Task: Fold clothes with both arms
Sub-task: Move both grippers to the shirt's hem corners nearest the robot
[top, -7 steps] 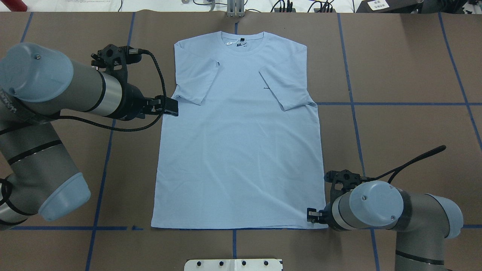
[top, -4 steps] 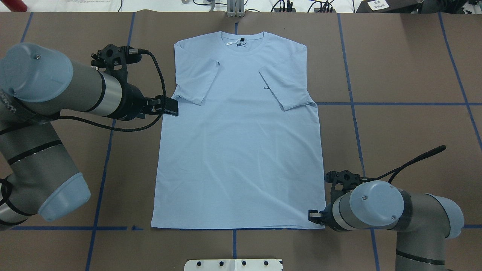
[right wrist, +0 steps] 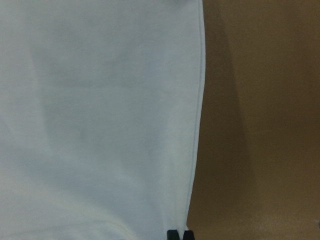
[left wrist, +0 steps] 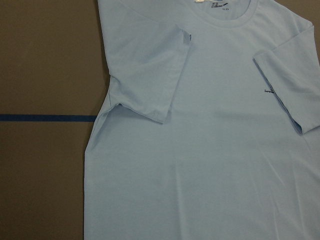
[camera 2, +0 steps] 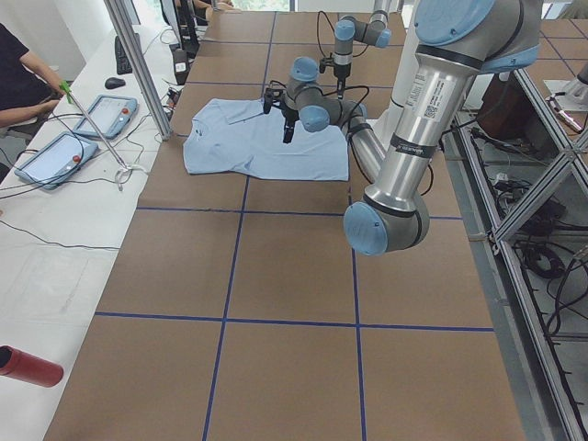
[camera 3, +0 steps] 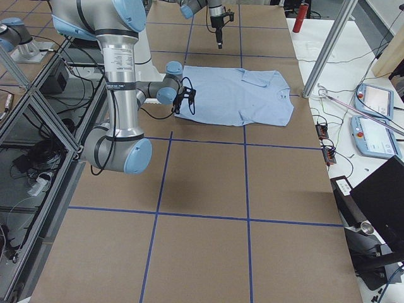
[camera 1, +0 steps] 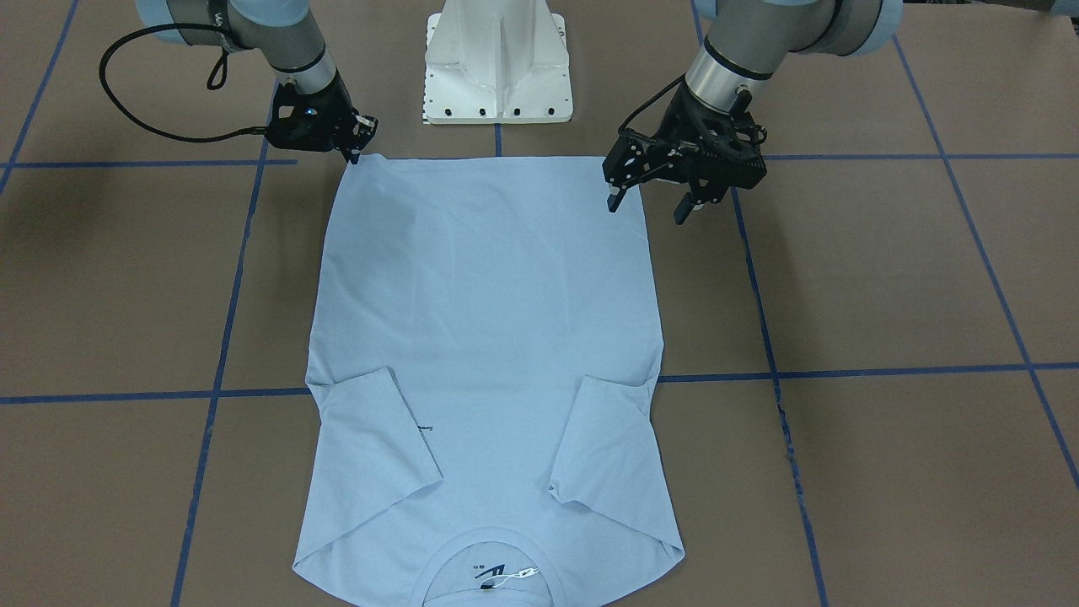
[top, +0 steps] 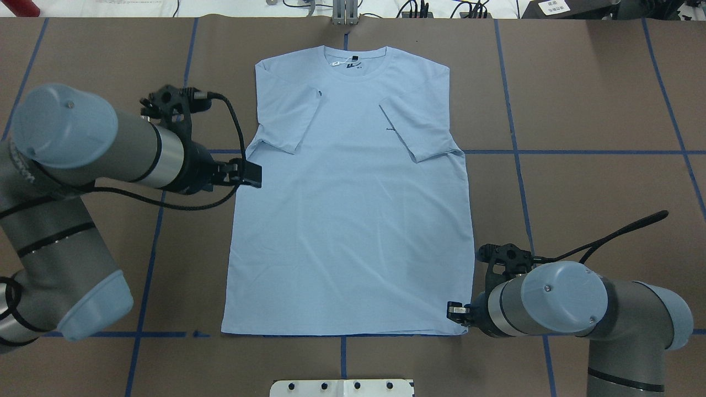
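the light blue t-shirt (top: 353, 220) lies flat and chest up on the brown table (top: 579, 99), its collar (top: 356, 62) on the side far from the robot and both sleeves folded in over the chest. the right gripper (camera 1: 354, 154) sits at the hem corner on the robot's right, its fingers pinched together on that corner. the left gripper (camera 1: 646, 208) hangs spread wide over the shirt's left side edge, one finger above cloth, the other above bare table.

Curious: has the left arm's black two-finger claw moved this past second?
Yes. The left claw slid off the blue tape line, toward the light blue T-shirt hem.
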Robot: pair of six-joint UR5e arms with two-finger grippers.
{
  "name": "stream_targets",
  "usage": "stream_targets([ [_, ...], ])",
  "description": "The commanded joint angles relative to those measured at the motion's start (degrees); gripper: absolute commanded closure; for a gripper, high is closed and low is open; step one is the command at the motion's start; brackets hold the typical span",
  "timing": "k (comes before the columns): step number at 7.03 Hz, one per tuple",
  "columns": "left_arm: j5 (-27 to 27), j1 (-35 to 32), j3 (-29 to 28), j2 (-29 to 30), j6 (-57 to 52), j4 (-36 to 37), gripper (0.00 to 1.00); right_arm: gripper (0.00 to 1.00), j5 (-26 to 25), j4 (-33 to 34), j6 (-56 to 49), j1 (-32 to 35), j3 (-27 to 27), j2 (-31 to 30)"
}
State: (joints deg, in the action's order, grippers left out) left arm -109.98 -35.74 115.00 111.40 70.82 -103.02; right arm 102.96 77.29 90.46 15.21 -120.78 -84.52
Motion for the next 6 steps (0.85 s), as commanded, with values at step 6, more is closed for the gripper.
stream_targets([
  [6,14.4,24.5,1.4,-9.5,28.5,2.6,0.01,1.0,0.4,-0.1,0.2,3.1,-4.5,0.1],
])
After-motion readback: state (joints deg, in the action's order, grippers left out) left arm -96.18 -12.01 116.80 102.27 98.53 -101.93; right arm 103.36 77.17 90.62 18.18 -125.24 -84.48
